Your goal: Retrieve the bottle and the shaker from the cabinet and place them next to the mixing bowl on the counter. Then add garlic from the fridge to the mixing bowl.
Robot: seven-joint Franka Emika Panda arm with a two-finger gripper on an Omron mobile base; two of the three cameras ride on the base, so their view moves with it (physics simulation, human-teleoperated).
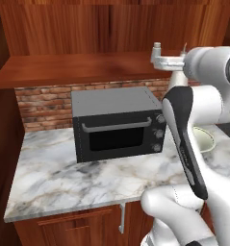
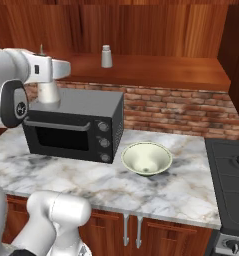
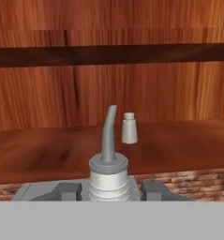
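Observation:
My gripper (image 3: 109, 191) is shut on the neck of the grey bottle (image 3: 108, 171), whose curved spout (image 3: 109, 126) rises between the two fingers (image 3: 66, 191). It is held at shelf height in front of the oven, and the spout tip (image 2: 41, 48) pokes up over the hand. The small white shaker (image 3: 128, 128) stands upright on the wooden cabinet shelf (image 2: 156, 67), behind the bottle and a little to its right, apart from it; it also appears in the base views (image 2: 106, 56) (image 1: 157, 48). The pale mixing bowl (image 2: 146, 158) sits on the marble counter (image 2: 91, 185) right of the oven. The fridge and garlic are out of view.
A black toaster oven (image 1: 116, 122) stands on the counter under the shelf, ahead of my hand and lower down. A brick backsplash (image 2: 176, 107) runs behind it. A stove top (image 2: 231, 170) borders the counter at the right. Cabinet doors with handles (image 2: 131, 230) lie below.

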